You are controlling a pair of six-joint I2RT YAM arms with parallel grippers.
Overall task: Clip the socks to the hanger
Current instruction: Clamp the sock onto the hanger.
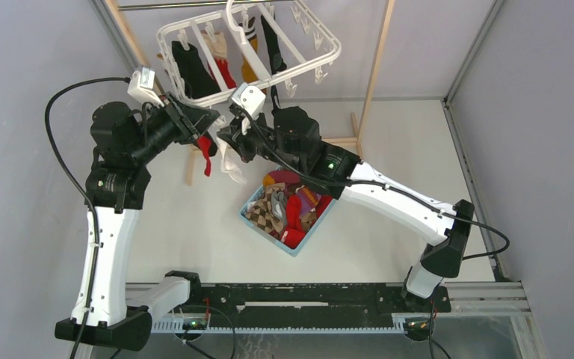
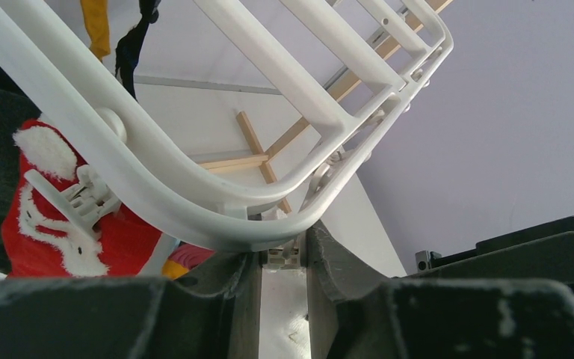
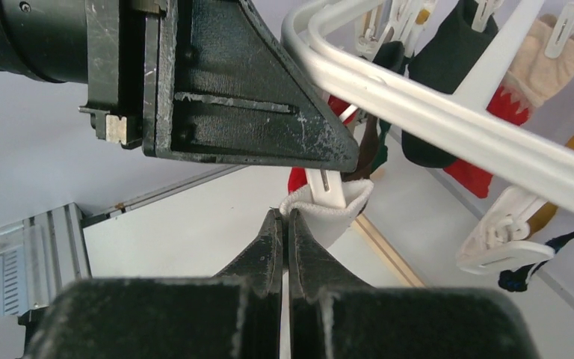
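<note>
Left pincer [image 2: 282,250] snug on a white clip [image 2: 284,258] beneath the hanger [image 2: 194,213] corner, red sock [image 2: 123,239] leftward.

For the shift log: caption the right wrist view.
Right gripper holds a white sock by its cuff at a clip under the hanger, left gripper above.

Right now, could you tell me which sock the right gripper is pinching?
The white sock, its cuff pinched in the right gripper; the others hang clipped or lie in the basket.
</note>
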